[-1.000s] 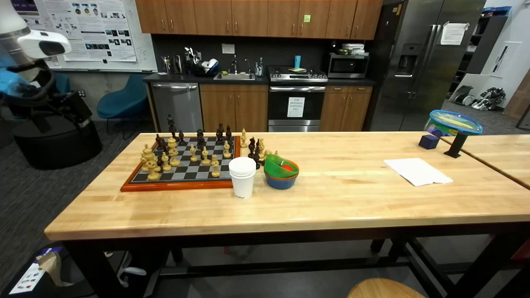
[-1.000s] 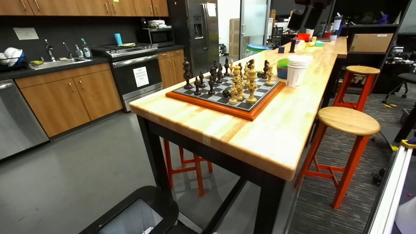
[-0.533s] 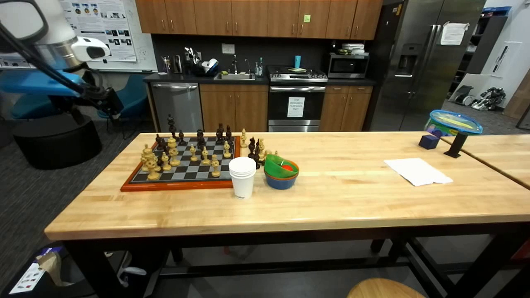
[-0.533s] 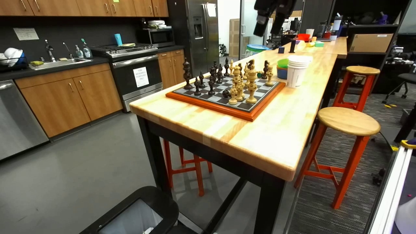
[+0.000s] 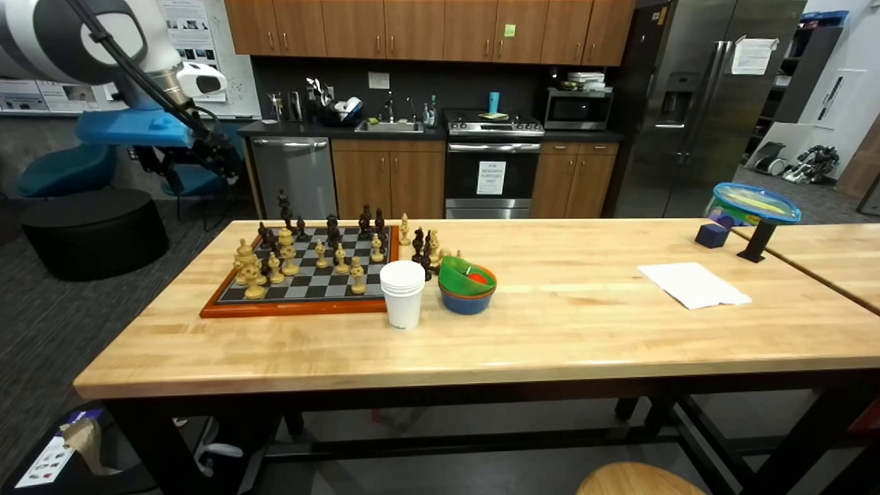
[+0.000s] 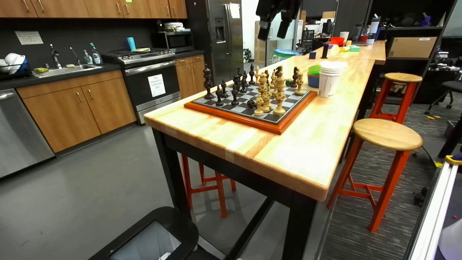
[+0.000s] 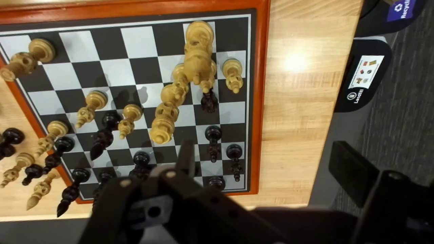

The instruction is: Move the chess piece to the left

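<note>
The chessboard [image 5: 295,309], with an orange-brown frame, lies on the wooden table and shows in both exterior views [image 6: 231,117] and the wrist view [image 7: 264,101]. Light carved chess pieces [image 7: 198,64] and dark chess pieces [image 7: 213,135] stand on it; which one the task means cannot be told. A dark piece [image 6: 251,104] lies on its side near the light ones. My gripper [image 6: 273,32] is open and empty, high above the table. In the wrist view my gripper [image 7: 269,164] has its fingers wide apart, one over the board, the other beyond the table edge.
White stacked cups [image 5: 403,299] and a blue bowl [image 5: 467,302] with a green bowl [image 5: 454,275] stand beside the board. Several off-board pieces [image 5: 418,244] stand next to its frame. A white paper [image 5: 694,285] and dark blue box [image 5: 711,235] lie farther along the table.
The arm has swung in from the picture's left edge toward the board in an exterior view. In another exterior view, the gripper has shifted left. The chess pieces have not moved.
</note>
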`<action>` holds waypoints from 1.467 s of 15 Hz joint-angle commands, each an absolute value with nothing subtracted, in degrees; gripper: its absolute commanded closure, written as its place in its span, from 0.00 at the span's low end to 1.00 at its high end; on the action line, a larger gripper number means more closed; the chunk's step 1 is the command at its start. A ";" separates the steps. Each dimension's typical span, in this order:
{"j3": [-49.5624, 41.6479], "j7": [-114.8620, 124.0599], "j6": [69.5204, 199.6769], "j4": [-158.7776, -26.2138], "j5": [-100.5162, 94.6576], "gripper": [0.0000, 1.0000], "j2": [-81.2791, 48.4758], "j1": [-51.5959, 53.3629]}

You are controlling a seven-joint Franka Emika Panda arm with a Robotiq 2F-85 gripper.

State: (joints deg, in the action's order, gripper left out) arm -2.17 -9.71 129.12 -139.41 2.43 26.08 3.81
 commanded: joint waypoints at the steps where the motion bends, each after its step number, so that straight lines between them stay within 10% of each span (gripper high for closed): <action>1: -1.93 -9.78 129.03 -139.33 2.55 0.00 26.09 3.59; 22: -3.97 -17.80 126.50 -109.49 4.65 0.00 -3.97 -0.41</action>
State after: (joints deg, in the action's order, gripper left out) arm -5.47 -17.93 126.68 -109.62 4.81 -3.97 1.04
